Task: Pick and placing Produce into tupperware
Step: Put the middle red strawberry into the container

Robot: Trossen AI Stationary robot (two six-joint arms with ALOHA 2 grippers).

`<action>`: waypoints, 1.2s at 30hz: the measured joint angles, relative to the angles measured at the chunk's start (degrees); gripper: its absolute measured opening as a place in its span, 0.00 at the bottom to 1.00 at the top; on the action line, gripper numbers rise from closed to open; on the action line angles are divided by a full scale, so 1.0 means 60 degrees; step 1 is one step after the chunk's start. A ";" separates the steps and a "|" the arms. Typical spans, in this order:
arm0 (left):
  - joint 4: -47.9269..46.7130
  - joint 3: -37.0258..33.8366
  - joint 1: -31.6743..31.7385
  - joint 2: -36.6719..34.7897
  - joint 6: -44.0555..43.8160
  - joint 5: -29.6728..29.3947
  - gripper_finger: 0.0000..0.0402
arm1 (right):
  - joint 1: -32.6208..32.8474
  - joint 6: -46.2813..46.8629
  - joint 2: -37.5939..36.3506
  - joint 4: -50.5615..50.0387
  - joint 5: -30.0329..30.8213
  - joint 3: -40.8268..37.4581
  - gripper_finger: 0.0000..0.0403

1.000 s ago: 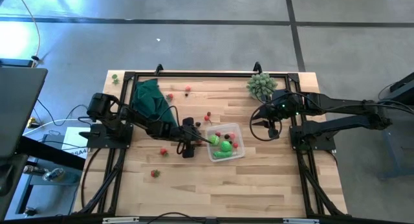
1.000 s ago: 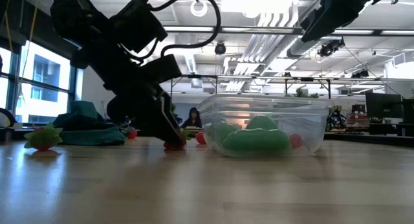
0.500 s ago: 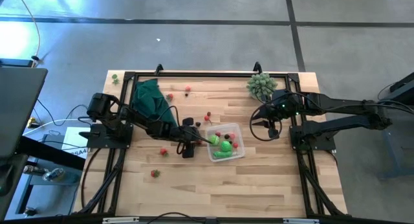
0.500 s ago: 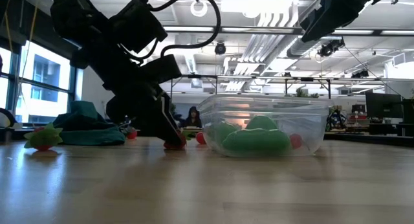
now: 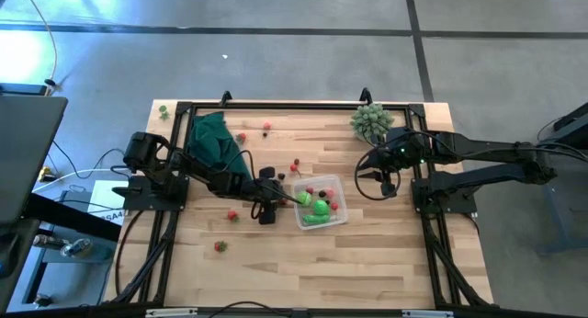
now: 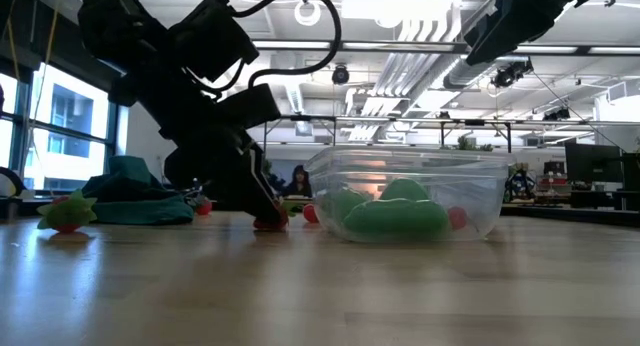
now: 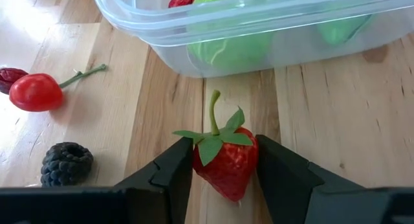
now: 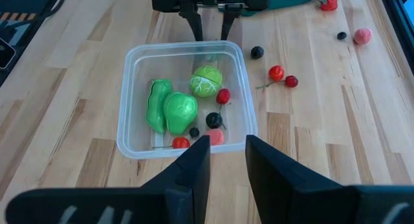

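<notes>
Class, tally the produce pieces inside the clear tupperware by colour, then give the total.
Green pieces: 3
Red or pink pieces: 3
Dark berries: 2
Total in the tupperware: 8

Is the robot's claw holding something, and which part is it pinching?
Yes. The left claw pinches a red strawberry by its two sides, beside the tupperware. The right claw holds nothing.

I'm seeing open-plan lab/office: exposed ceiling ducts (image 6: pixel 420 71), monitors (image 6: pixel 590 171) lining background, concrete floor (image 5: pixel 276 61) surrounding wooden table (image 5: pixel 386 254).
</notes>
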 joint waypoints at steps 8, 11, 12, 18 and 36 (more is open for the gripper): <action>0.0093 0.0000 0.0004 -0.0336 0.0021 -0.0039 0.37 | 0.0000 0.0000 -0.0001 0.0000 0.0000 -0.0001 0.22; -0.0047 0.0000 0.0004 -0.0714 0.0159 -0.0375 0.37 | 0.0001 -0.0002 -0.0003 0.0000 0.0000 -0.0001 0.22; -0.0087 0.0000 0.0004 -0.0845 0.0256 -0.0497 0.37 | 0.0001 0.0001 0.0000 0.0000 0.0001 -0.0001 0.22; -0.0208 0.0000 0.0007 -0.1736 0.0482 -0.1004 0.37 | 0.0002 -0.0002 -0.0003 0.0000 0.0002 -0.0001 0.22; -0.4439 0.4806 0.0244 -0.1155 0.3360 -0.0795 0.37 | 0.0004 -0.0002 -0.0004 0.0000 0.0000 -0.0001 0.22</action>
